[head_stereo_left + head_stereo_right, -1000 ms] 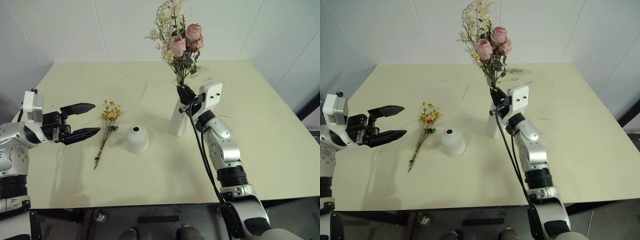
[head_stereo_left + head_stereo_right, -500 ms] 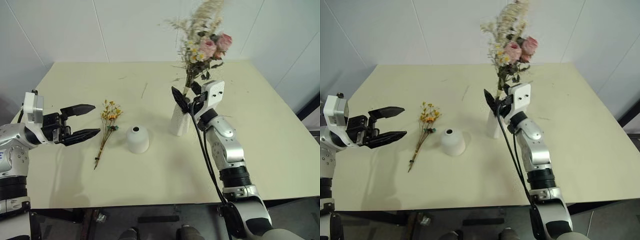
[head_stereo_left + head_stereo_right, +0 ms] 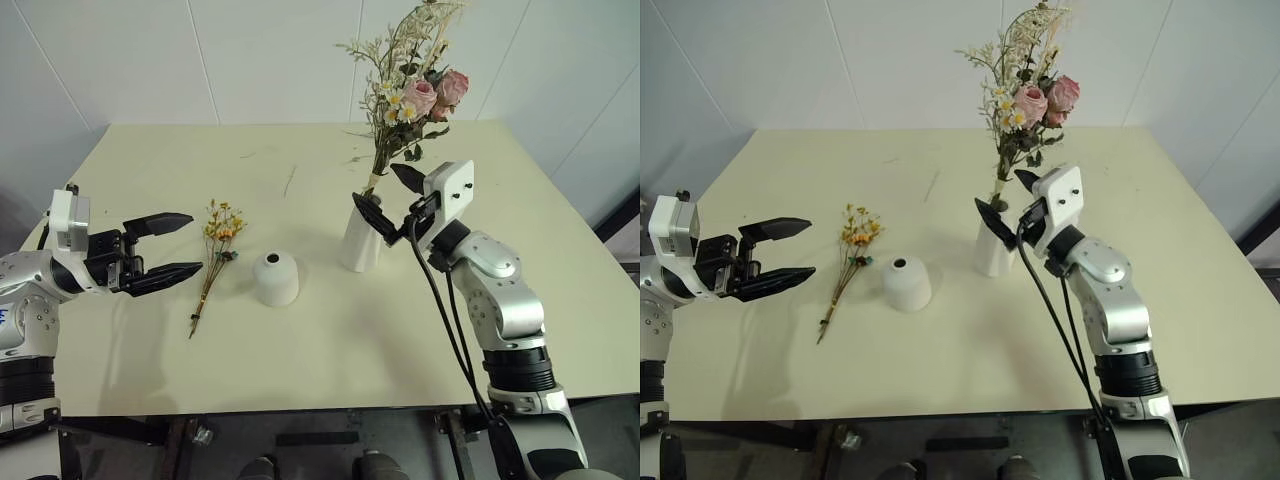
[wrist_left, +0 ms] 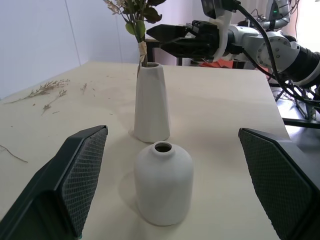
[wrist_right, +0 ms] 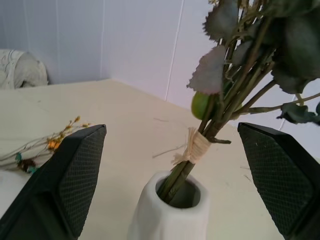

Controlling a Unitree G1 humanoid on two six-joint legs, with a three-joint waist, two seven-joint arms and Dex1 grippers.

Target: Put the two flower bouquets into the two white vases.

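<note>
The large bouquet [image 3: 412, 82] of pink roses, white daisies and pale sprigs stands with its stems in the tall white cone vase [image 3: 360, 238], leaning to the right. My right gripper [image 3: 390, 200] is open beside the vase's rim, just right of the stems, holding nothing. The short rounded white vase [image 3: 274, 278] sits left of the tall one. Flat on the table lies the small bunch of yellow-orange flowers [image 3: 214, 250], left of the round vase. My left gripper [image 3: 170, 248] hovers open just left of that bunch, empty.
The pale table [image 3: 300, 350] has loose dried twig scraps [image 3: 288, 180] near its far side. White walls rise behind it. Bare surface stretches along the front edge and the right side.
My right gripper opened off the large bouquet's stems and drew back to the right. The bouquet swung from nearly upright to leaning right in the tall vase. My left arm kept still.
</note>
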